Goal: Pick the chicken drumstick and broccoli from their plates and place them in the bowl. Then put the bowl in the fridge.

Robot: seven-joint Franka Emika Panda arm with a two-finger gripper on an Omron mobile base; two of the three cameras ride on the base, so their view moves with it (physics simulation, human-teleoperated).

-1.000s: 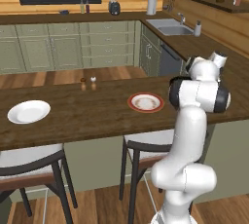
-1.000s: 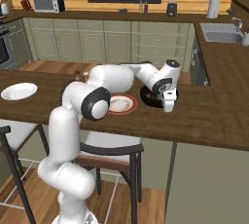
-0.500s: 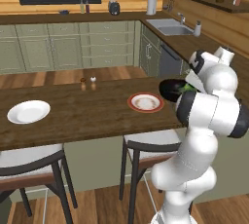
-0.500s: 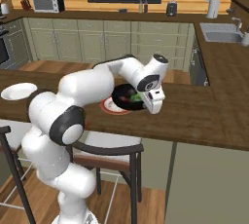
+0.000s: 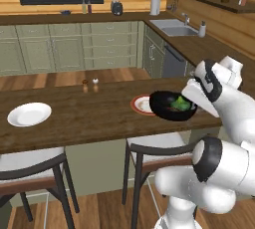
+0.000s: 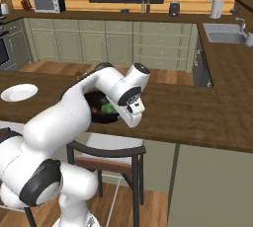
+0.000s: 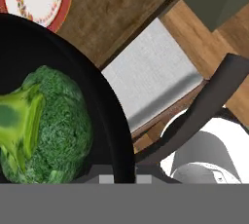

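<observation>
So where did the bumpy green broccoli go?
The bumpy green broccoli sits inside the glossy black bowl, which the gripper holds by its rim, near the counter edge beside the red-rimmed plate.

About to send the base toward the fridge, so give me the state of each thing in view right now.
Bowl: lifted off the counter, held at its rim.
Broccoli: inside the bowl.
Tool: shut on the bowl's rim.
Red-rimmed plate: on the counter, bare.
White plate: on the counter, bare.
Drumstick: inside the bowl.
</observation>
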